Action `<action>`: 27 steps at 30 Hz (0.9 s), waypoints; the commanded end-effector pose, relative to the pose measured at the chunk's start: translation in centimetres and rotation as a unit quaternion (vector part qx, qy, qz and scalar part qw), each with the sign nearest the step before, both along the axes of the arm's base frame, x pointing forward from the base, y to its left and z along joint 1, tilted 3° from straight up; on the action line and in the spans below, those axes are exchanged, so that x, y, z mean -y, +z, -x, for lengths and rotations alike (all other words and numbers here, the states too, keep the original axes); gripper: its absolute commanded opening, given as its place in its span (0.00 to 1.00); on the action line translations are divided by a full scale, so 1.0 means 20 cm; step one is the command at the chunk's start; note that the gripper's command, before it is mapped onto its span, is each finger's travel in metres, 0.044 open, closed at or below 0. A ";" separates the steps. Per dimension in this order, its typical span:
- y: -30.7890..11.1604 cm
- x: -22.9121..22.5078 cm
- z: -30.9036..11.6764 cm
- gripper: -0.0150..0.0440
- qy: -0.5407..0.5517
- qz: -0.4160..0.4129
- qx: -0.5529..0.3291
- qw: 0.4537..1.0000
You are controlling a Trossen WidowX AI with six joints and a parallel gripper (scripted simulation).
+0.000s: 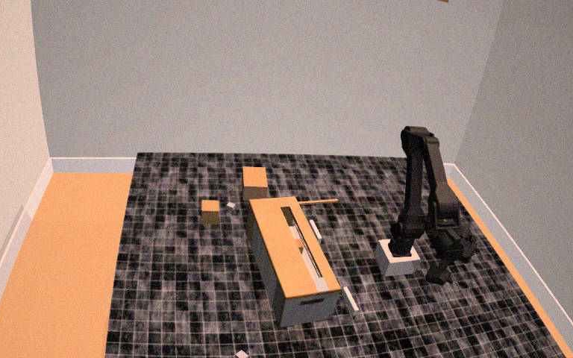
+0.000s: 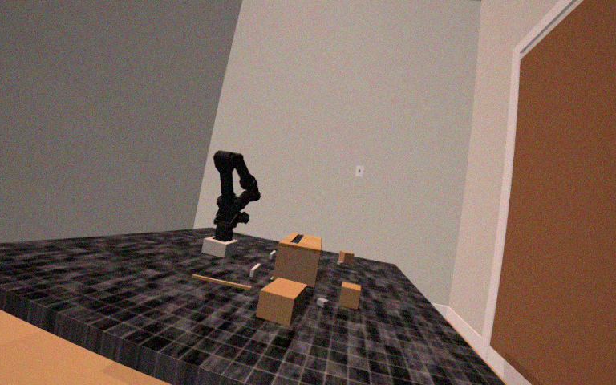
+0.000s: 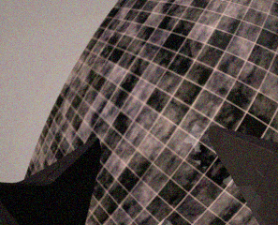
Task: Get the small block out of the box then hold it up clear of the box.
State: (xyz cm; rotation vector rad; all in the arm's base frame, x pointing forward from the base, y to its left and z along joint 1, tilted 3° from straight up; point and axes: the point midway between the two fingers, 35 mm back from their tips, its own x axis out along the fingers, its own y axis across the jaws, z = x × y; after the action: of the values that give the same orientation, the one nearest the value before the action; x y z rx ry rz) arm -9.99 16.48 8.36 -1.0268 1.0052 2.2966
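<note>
The box [image 1: 265, 239] [image 2: 297, 262] stands on the dark tiled table, with an orange top, grey sides and a long slot in the top. Through the slot in the top view, a small orange block [image 1: 298, 243] shows about midway along the pale shelf. The block is hidden in the exterior view and out of the wrist view. My gripper [image 1: 439, 278] [image 3: 155, 138] is open and empty, low beside the arm's base and well away from the box. The wrist view shows only table and wall past the two dark fingers.
A large orange block [image 1: 254, 177] [image 2: 280, 300] stands by the box's far end. A smaller one [image 1: 210, 212] [image 2: 350, 295] stands behind the box. A thin orange stick [image 1: 321, 201] [image 2: 220, 281] and white strips [image 1: 315, 230] [image 1: 350, 298] lie on the arm's side.
</note>
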 end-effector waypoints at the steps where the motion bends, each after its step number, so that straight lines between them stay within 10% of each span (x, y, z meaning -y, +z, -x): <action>1: 0.00 0.00 0.00 0.93 -0.001 -0.001 0.001 1.000; 15: 0.06 -0.22 -0.82 0.93 -0.126 0.003 0.228 0.966; 27: 0.22 0.22 -1.64 0.93 -0.185 0.171 0.392 0.885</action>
State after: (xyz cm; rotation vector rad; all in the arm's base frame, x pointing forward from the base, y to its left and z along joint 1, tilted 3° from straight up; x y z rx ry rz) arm 20.44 14.62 12.22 -1.5056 1.0429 1.2956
